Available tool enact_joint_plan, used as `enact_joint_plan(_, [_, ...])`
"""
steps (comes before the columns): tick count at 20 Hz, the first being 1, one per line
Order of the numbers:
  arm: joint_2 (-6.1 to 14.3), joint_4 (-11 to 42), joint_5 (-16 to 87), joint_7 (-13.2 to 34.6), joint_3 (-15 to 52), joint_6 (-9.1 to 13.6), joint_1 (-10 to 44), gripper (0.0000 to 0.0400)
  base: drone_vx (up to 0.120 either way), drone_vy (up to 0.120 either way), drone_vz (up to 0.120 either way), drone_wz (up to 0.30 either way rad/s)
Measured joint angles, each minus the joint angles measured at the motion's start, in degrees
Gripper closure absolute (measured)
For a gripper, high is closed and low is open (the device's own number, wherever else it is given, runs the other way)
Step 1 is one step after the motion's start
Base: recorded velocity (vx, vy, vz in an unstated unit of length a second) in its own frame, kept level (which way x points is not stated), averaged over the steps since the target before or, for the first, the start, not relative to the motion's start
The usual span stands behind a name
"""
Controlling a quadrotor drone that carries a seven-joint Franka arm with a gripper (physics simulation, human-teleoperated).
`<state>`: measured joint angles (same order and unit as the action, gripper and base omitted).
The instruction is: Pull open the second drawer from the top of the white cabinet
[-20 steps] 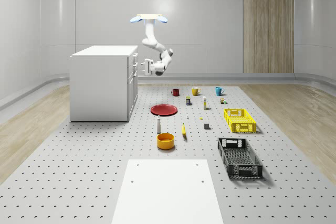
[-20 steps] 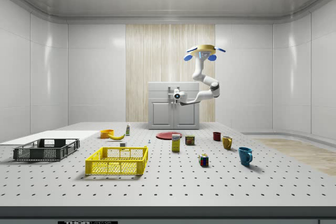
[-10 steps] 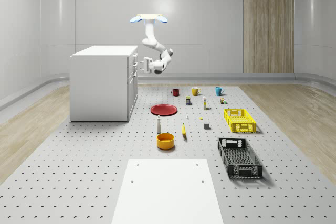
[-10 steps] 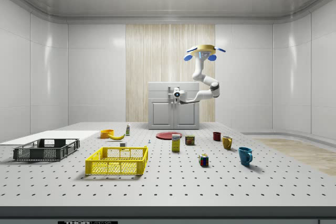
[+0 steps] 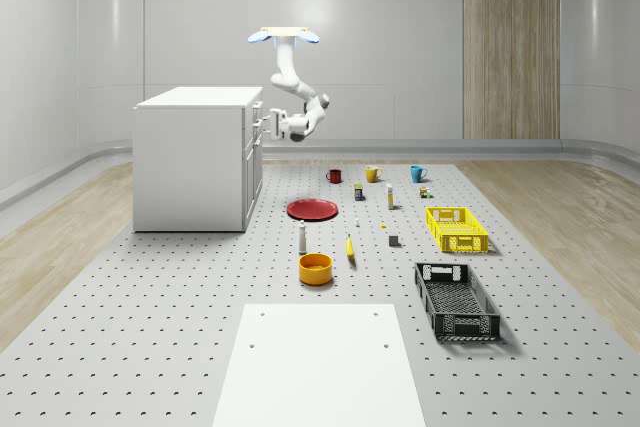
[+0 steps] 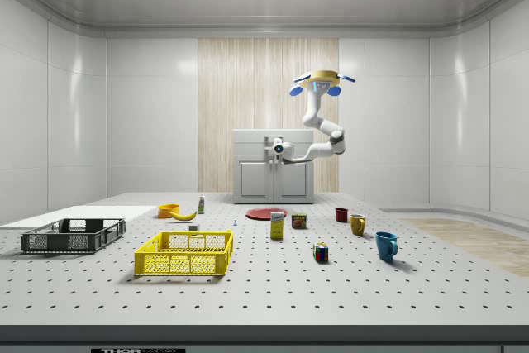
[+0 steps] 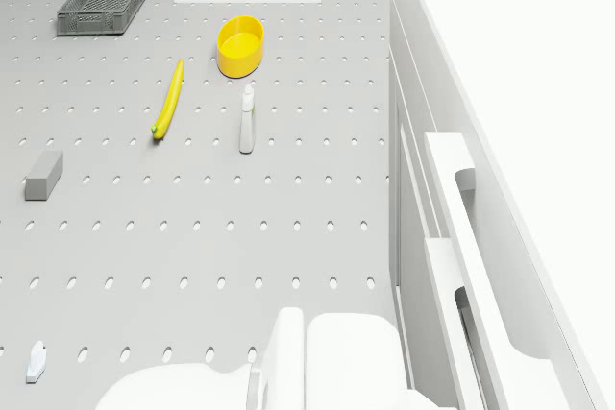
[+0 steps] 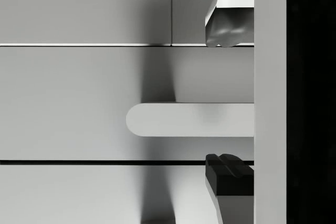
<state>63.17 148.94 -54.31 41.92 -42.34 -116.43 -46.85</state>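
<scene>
The white cabinet [image 5: 190,162] stands at the whole-scene view's left, its drawer fronts facing the table's middle. The drone [image 5: 285,36] hovers above and beside those fronts, with the arm bent down toward them. My gripper [image 5: 266,125] is right at the upper drawer fronts, also seen against the cabinet [image 6: 273,179] as the gripper [image 6: 274,149] in the side view. In the wrist view a drawer front [image 8: 79,103] carries a rounded handle [image 8: 178,119]. The gripper [image 8: 227,102] is open, one fingertip [image 8: 224,32] on each side of the handle with gaps. I cannot tell which drawer this is.
On the table beside the cabinet lie a red plate [image 5: 313,209], a small bottle [image 5: 302,237], an orange bowl [image 5: 315,268] and a banana [image 5: 350,247]. Three mugs [image 5: 372,174] stand farther back. A yellow crate [image 5: 456,228] and a black crate [image 5: 456,299] sit at the right.
The gripper has moved closer to the cabinet's drawer fronts and slightly up. The drone has stayed in place.
</scene>
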Motion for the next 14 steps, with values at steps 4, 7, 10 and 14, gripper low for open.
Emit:
enact_joint_plan(4, [-0.33,0.49,-0.72,-0.69,0.34,-0.53,-0.12,0.01,0.0,0.0,0.0,0.0])
enact_joint_plan(7, [-0.5,0.91,-1.02,-1.26,0.32,-0.68,-0.05,0.01,0.0,0.0,0.0,0.0])
enact_joint_plan(10, [-0.77,1.23,-1.61,-1.75,0.63,-1.09,-0.17,0.01,0.0,0.0,0.0,0.0])
enact_joint_plan(14, [-1.18,1.51,-2.49,-2.29,1.18,-1.67,-0.39,0.01,0.0,0.0,0.0,0.0])
